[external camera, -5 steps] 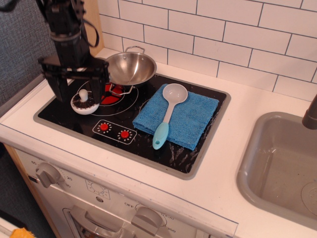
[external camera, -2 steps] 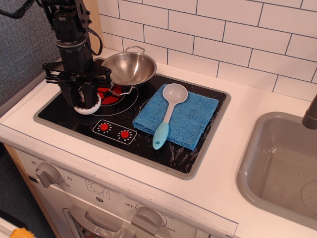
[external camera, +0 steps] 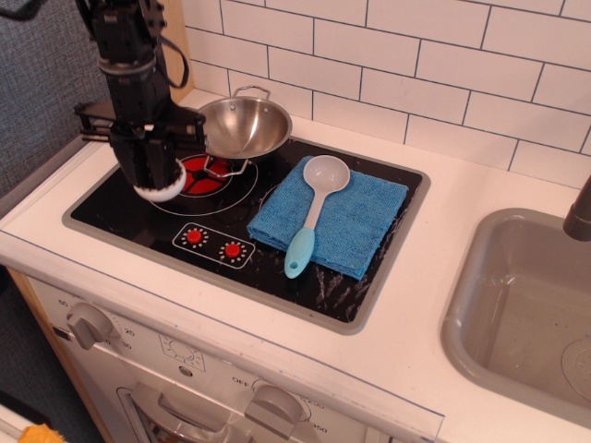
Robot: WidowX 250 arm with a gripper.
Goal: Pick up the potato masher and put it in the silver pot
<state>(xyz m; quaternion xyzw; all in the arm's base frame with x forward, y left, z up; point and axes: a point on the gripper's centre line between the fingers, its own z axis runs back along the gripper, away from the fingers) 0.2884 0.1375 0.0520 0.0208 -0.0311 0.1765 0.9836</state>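
Observation:
My gripper [external camera: 153, 175] is shut on the potato masher [external camera: 162, 191]. Only the masher's white rim shows below the black fingers, a little above the left side of the black stove top [external camera: 231, 268]. The silver pot [external camera: 244, 126] stands just to the right of the gripper, at the back of the stove, behind the red burner ring [external camera: 205, 173]. The pot is empty and upright.
A blue cloth [external camera: 355, 217] lies on the stove's middle-right with a grey ladle with a light-blue handle [external camera: 314, 208] on it. A grey sink basin [external camera: 526, 305] is at the far right. White tiled wall behind. Oven knobs [external camera: 88, 323] at the front.
The gripper came down over the masher, closed on its stem and has lifted it slightly off the stove top.

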